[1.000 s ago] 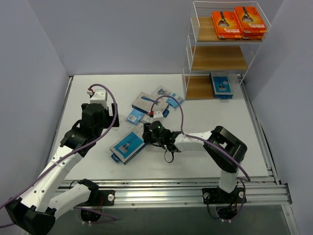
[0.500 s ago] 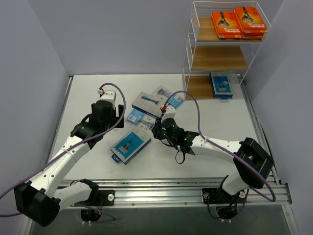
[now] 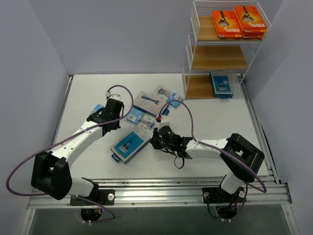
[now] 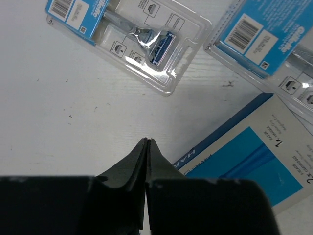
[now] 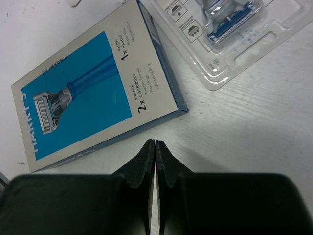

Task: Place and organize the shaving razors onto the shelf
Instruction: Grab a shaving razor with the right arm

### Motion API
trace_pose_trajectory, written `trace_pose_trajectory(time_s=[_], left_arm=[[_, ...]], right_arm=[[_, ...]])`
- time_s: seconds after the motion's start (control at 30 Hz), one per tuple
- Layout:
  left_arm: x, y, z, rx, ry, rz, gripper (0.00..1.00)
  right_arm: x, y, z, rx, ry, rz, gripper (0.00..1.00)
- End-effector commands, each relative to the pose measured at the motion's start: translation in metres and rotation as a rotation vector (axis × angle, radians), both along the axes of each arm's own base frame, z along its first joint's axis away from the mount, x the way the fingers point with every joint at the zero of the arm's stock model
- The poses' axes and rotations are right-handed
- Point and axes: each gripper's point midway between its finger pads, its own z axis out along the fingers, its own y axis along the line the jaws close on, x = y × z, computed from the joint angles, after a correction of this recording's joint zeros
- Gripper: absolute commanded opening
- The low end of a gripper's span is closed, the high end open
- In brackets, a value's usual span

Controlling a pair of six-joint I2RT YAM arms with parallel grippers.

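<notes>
From above, the shelf (image 3: 218, 58) stands at the far right of the worktop (image 3: 88, 88). Orange boxes (image 3: 226, 24) lie on its top board. One blue pack (image 3: 221, 85) lies on the bottom board. The other razor packs (image 3: 149, 105) lie in a bunch in the middle of the worktop, the nearest right beside the shelf. The left tool (image 3: 117, 125) and the right tool (image 3: 152, 142) sit on either side of a big blue box (image 3: 129, 145), both near it.

From the left wrist, the left tool's two fingers are pressed together with nothing between them. They point at bare worktop. A clear pack (image 4: 132, 41) lies ahead, and the big blue box is just to the right.

From the right wrist, the right tool's fingers are together too and hold nothing. The big blue box's edge is just ahead.

I think the job now is to pick up that box. One tool should spread its fingers first, then come down over a thin edge and squeeze. The box lies flat, so it may slide. The other arm should keep out of the way. The box fits best beside the blue pack.
</notes>
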Motion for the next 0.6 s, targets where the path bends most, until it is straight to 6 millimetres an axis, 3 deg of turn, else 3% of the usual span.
trace_pose_trajectory(time_s=[0.0,0.27,0.57], left_arm=[[0.012,0.014,0.009,0.043,-0.023,0.103,0.08],[0.01,0.026,-0.033,0.131,0.138,0.173,0.02],[0.004,0.02,-0.058,0.135,0.227,0.157,0.02]], right_arm=[[-0.005,0.021,0.005,0.058,-0.001,0.057,0.0],[-0.014,0.032,-0.011,0.064,0.034,0.099,0.0],[-0.01,0.04,-0.003,0.108,0.035,0.082,0.0]])
